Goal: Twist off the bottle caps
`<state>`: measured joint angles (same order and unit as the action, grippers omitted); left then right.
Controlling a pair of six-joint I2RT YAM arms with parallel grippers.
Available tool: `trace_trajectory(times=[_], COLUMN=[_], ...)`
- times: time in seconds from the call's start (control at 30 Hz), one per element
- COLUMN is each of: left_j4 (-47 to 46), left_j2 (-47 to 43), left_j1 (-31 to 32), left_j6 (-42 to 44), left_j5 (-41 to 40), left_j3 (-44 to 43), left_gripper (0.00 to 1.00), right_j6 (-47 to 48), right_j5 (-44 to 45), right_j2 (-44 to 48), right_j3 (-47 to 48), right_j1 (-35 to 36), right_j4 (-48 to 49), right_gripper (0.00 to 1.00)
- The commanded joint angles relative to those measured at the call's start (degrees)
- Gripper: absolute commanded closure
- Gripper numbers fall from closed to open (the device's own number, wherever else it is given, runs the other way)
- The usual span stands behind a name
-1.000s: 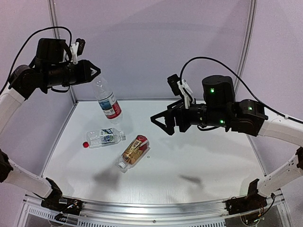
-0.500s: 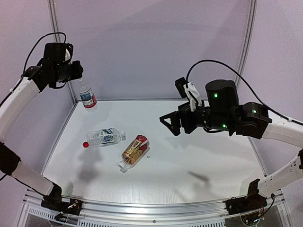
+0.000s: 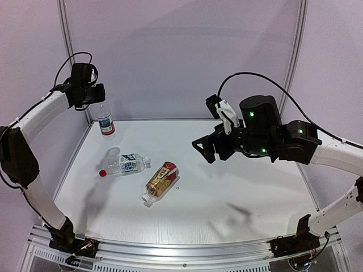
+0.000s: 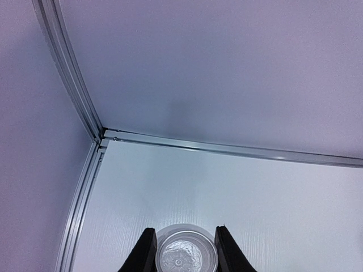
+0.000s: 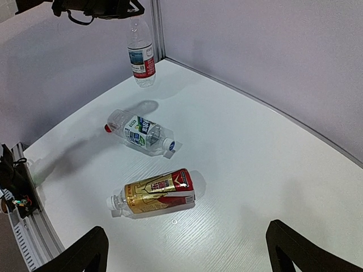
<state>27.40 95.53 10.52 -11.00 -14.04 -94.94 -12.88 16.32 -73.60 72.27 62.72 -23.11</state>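
Left gripper (image 3: 99,103) pinches the clear, blue-white-red-labelled plastic bottle (image 3: 105,124) at its top; right gripper (image 3: 207,148) gapes. Likely light, squashy: hold the neck.

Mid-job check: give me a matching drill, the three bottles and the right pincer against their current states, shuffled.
1 red-label bottle
2 green-label bottle
3 amber bottle
4 right pincer

A lying down, loose red cap by its base
B open, in mid-air
C upright in the far-left corner, left pincer at its top
D lying down, whitish cap

Pairs: 1-C, 2-A, 3-D, 4-B
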Motion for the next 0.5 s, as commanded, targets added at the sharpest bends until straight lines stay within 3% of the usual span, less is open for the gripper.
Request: trace_trajectory(times=[0.0, 0.47], left_j4=[-3.5, -8.6], left_j2=[2.6, 7.4], left_j1=[-1.6, -2.2], left_j6=[0.6, -1.8], left_j5=[0.9, 2.3], left_j3=[0.5, 5.8], left_gripper=[1.00, 0.97], right_j6=[1.8, 5.4], right_j5=[1.2, 1.3], right_j2=[-1.7, -4.0], right_j3=[2.1, 3.7], right_j1=[-0.2, -0.2], right_j4=[-2.8, -4.4], right_gripper=[0.01, 0.01])
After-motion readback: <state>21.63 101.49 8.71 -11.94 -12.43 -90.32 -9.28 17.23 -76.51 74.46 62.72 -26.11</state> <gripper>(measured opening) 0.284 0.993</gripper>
